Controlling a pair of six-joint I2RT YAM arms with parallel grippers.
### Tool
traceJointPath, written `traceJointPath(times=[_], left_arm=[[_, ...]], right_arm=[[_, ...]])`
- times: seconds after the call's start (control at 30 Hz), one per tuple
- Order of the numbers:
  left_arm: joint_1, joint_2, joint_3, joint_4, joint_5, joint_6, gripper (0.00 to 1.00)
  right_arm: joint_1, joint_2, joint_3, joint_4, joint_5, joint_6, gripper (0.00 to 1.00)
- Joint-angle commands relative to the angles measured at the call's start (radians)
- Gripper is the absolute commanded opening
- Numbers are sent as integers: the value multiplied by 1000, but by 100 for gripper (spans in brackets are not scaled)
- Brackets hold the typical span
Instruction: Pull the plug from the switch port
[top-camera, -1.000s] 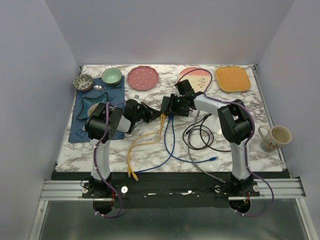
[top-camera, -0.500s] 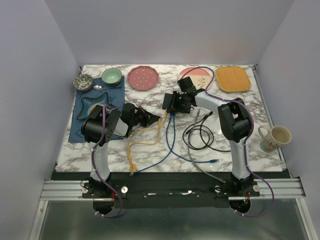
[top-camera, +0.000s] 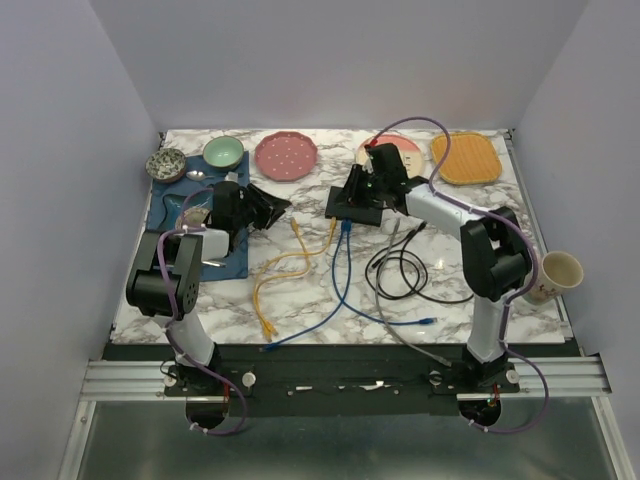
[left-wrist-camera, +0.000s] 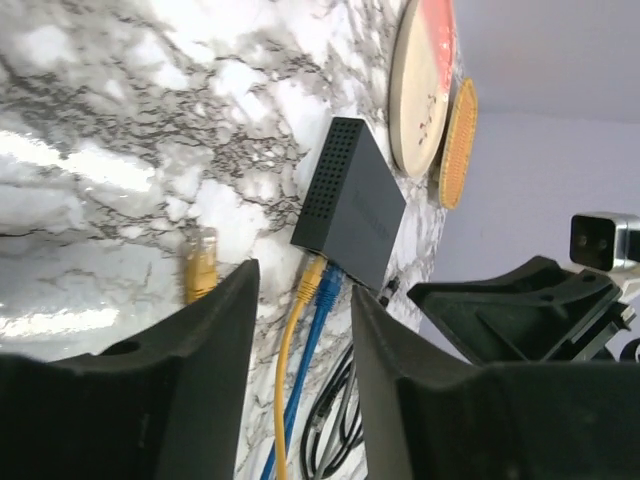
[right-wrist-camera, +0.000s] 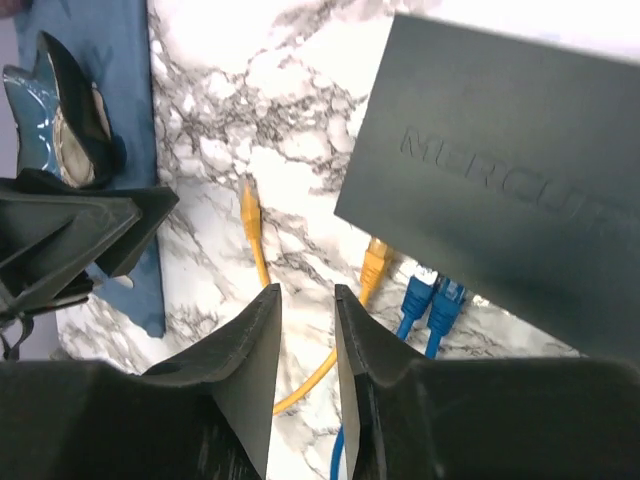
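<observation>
Now: left gripper (left-wrist-camera: 303, 320) jaws parted, nothing between them. Right gripper (right-wrist-camera: 306, 310) jaws slightly apart, also empty, poised over the switch (right-wrist-camera: 500, 170) mid-table, probably to steady it. Loose yellow plug (right-wrist-camera: 250, 205) lies clear of the ports, so extraction looks done. Second yellow plug (right-wrist-camera: 373, 262) is seated.

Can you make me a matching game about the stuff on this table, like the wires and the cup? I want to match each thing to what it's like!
Things:
1. switch
2. blue plugs
3. mug
4. yellow plug left of the switch

Descriptions:
A. lying loose on the table, in no socket
B. standing at the table's right edge
C. a flat black box
D. pushed into the switch's sockets

Right pairs: 1-C, 2-D, 3-B, 4-A.
</observation>
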Motion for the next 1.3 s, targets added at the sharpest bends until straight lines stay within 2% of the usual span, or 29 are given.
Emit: traceJointPath(times=[0.0,0.07,0.17,0.23,0.3,0.5,0.8,1.07,1.27], left_arm=[[-6,-19,48,-112,-1,75,57],[-24,-4,61,-109,16,85,62],[-74,32,84,-63,71,92,63],[-110,90,128,-46,112,85,61],[-159,122,154,-21,109,66,59],[-217,230,212,22,93,36,54],[-223,294,219,19,25,28,52],[-223,371,280,25,5,-13,52],[-223,421,298,62,8,-46,50]], right_arm=[[-23,104,119,-69,44,-8,36],[-39,145,146,-95,20,5,36],[-55,208,171,-104,-8,32,35],[-56,228,169,-103,-8,36,34],[-56,236,168,-106,-5,38,33],[-58,241,145,-118,12,24,32],[-59,239,128,-118,-4,25,32],[-61,178,142,-121,78,21,32],[-64,187,169,-132,55,21,32]])
